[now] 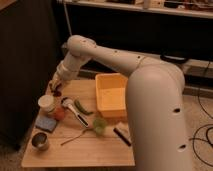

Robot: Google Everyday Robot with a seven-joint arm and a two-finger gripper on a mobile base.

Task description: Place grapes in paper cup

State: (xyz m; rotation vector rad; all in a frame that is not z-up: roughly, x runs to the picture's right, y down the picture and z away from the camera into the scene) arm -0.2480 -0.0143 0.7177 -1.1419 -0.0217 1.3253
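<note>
Jaws of my gripper (56,86): I cannot tell their state. They're over the grapes (57,92), soft and light; I'd keep any pinch gentle, paper cup (46,103) nearby.

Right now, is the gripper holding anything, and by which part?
Cannot be told. The gripper is well above the table's far left corner, right at the dark grapes, but whether it grips them is not visible.

Dark grapes (56,90) at end effector (56,87) — paper cup (46,103) upright.
</note>
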